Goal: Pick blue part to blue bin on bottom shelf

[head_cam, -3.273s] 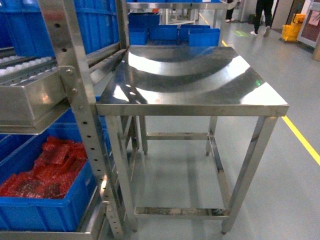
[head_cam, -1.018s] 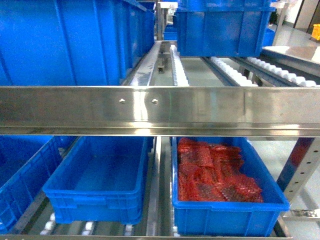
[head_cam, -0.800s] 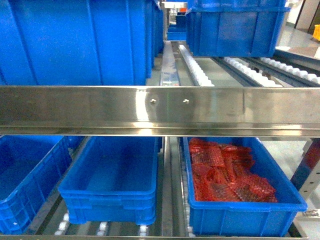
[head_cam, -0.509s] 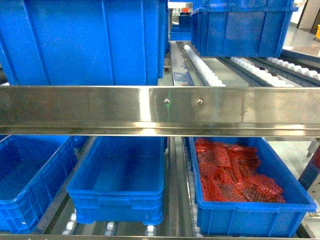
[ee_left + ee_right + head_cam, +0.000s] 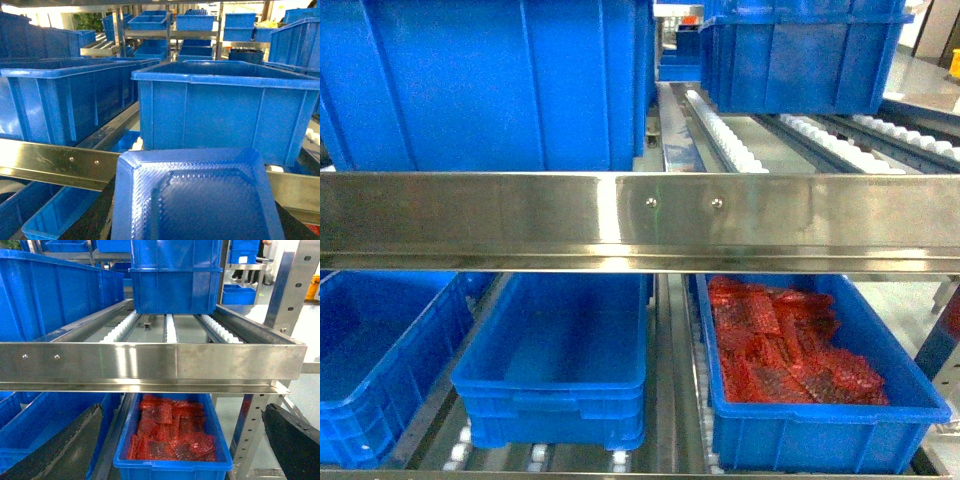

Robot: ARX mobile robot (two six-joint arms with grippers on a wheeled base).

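Three blue crates are seen side by side on the bottom shelf (image 5: 675,400) in the head view, beneath a broad brushed-steel front rail (image 5: 640,220) fixed with two small rivets. At far left, a partly cropped crate (image 5: 375,360) with ribbed plastic walls is shown. Just beside it sits the blue bin (image 5: 555,365), rectangular, smooth-floored, with a thick rolled rim and a moulded block handle on its near wall; nothing is seen inside it. White rollers (image 5: 535,455) are glimpsed under its front edge. A steel divider rail separates it from the crate on the right (image 5: 820,430), which is filled with crinkled red mesh bags (image 5: 785,340). On the level above, large ribbed blue crates (image 5: 490,80) are carried on tracks of white rollers.

In the left wrist view, the blue part (image 5: 197,197), a shallow square plastic tray with a raised rim and a finely dimpled surface, fills the lower frame in front of the camera; the left gripper itself is partly open. In the right wrist view, the two dark fingers (image 5: 295,440) of the right gripper (image 5: 170,450) are seen spread wide apart, with nothing held between them.
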